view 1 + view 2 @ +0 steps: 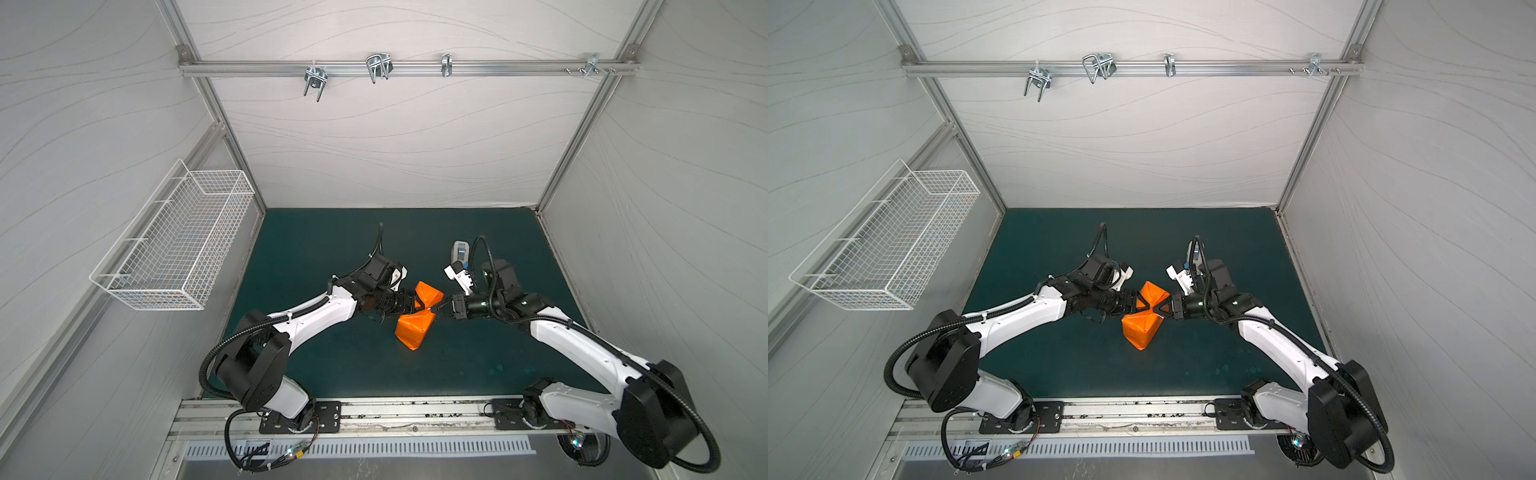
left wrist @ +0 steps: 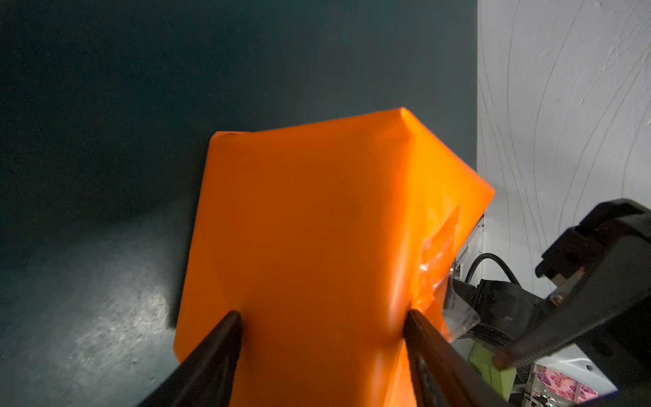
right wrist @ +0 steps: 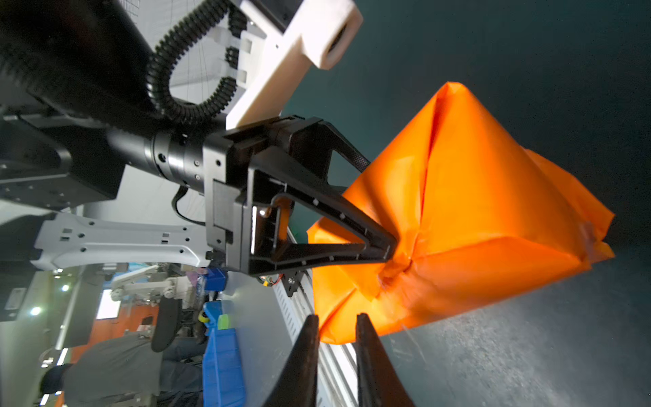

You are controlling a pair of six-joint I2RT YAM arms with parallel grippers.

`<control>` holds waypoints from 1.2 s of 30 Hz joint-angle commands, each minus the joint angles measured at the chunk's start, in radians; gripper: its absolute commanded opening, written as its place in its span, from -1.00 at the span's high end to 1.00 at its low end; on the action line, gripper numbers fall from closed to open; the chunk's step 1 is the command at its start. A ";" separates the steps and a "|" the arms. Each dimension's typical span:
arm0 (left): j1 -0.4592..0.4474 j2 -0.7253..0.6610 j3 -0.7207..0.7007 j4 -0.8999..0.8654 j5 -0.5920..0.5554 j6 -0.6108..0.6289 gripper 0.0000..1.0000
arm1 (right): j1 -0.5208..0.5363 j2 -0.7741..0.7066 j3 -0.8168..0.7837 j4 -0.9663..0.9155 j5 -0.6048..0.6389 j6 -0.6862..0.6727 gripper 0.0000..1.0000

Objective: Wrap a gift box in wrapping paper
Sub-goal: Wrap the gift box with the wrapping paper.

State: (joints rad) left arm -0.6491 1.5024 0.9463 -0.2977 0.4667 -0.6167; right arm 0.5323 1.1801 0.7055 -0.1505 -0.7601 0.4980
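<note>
Dark green mat [image 1: 316, 249] lies beneath me. Wrapping paper [image 2: 317, 218], which I judge light, slick and easily torn, hides the gift box, its stiff core; the parcel sits between my two claws. My left claw [image 2: 322, 313] clamps its flat sides, the firmest hold. My right claw [image 3: 336, 317], jaws nearly together, meets a soft corner flap just ahead; whether it pinches, I cannot tell.

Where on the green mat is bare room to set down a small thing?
Bare mat lies between the left arm and the back wall, and in front, between the parcel and the rail. The middle is crowded: both arms meet at the parcel, and the tape dispenser sits behind the right arm.
</note>
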 commanded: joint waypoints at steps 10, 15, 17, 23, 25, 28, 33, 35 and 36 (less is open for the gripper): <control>-0.009 0.044 -0.008 -0.092 -0.063 0.017 -0.47 | 0.007 0.063 -0.121 0.143 0.021 0.078 0.85; -0.009 0.047 -0.007 -0.092 -0.063 0.015 -0.47 | -0.001 -0.031 -0.101 0.115 0.033 0.083 0.77; -0.006 0.045 -0.006 -0.093 -0.066 0.017 -0.47 | -0.006 -0.070 -0.096 0.088 0.047 0.072 0.75; -0.007 0.045 -0.007 -0.093 -0.063 0.015 -0.47 | -0.006 -0.077 -0.127 0.086 0.036 0.064 0.84; -0.009 0.044 -0.005 -0.093 -0.062 0.015 -0.47 | -0.005 -0.065 -0.142 0.104 0.028 0.069 0.90; -0.007 0.043 -0.004 -0.097 -0.064 0.015 -0.47 | 0.001 -0.052 -0.162 0.122 0.029 0.070 0.93; -0.007 0.042 -0.003 -0.097 -0.063 0.015 -0.47 | 0.006 -0.036 -0.170 0.133 0.030 0.065 0.96; -0.007 0.045 -0.001 -0.097 -0.062 0.016 -0.47 | 0.008 -0.027 -0.166 0.144 0.033 0.073 0.96; -0.009 0.045 -0.003 -0.097 -0.062 0.015 -0.47 | 0.011 -0.019 -0.164 0.154 0.029 0.079 0.96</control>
State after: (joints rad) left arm -0.6498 1.5047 0.9485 -0.3004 0.4675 -0.6136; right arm 0.5350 1.1465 0.5354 -0.0296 -0.7227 0.5728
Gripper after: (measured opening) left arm 0.735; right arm 0.047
